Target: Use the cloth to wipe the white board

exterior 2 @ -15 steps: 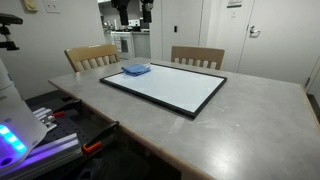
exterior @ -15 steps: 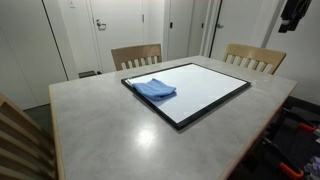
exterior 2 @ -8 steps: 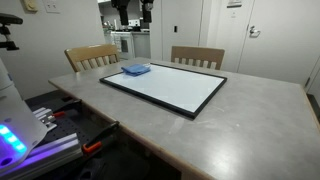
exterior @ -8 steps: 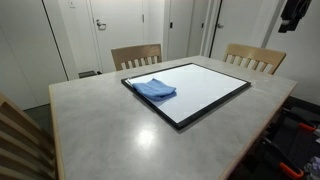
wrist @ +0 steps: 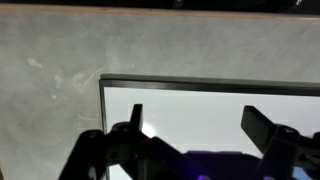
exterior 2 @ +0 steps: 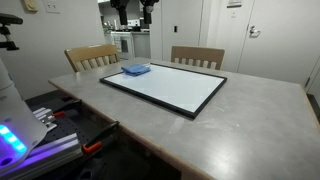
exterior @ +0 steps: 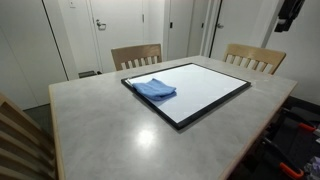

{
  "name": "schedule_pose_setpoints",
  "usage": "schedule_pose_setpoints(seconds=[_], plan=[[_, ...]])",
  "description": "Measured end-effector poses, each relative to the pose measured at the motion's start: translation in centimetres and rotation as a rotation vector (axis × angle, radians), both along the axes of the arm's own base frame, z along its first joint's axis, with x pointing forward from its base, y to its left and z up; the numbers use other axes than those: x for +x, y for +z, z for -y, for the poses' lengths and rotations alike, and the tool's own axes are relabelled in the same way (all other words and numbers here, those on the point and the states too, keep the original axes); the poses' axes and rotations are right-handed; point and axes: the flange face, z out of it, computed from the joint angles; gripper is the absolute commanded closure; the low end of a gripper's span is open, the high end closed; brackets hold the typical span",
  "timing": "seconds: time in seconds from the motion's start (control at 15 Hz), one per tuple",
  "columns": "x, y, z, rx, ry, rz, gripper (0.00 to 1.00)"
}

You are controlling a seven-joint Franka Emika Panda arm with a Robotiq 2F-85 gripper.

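- One black two-fingered pincer (wrist: 198,122), jaws spread wide, empty, over the board's edge.
- One glossy rectangular white board (exterior: 205,88), thin black frame, flat on the table.
- One soft, rumpled light-blue cloth (exterior: 155,90) on a corner of the board.
- One mottled grey tabletop (exterior: 100,130); three slatted wooden chairs (exterior: 136,56) (exterior: 254,58).

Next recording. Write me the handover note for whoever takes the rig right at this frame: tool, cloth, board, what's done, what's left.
The tool is open and empty, up above the white board, touching nothing.
The cloth lies bunched on the board, at a corner on the chair side; it is mostly out of the wrist view.
The board lies flat on the grey table; no marks can be made out on it.
Done: nothing, the cloth is not yet grasped.
Left: go down to the cloth, grip it, wipe across the board.
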Motion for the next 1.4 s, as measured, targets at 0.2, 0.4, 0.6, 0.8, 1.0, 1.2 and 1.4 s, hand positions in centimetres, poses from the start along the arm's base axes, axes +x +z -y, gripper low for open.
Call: schedule_pose_setpoints(seconds=[0.2,0.4,0.6,0.8,1.0,1.2,1.4], plan=[[1.3,-0.2,-0.6,0.038,0.081,0.021,0.0],[3.1,-0.6,-1.3,0.073,0.166,0.033,0.0],[5.1,-1.2,-2.3,0.102,0.253,0.028,0.0],[7.0,-1.9,-3.4,0.121,0.328,0.025,0.0],[8.7,-2.8,-4.4,0.129,0.39,0.009,0.0],[10.3,-3.6,-5.7,0.113,0.442,-0.002,0.0],[12.0,-4.4,-7.2,0.094,0.499,-0.016,0.0]])
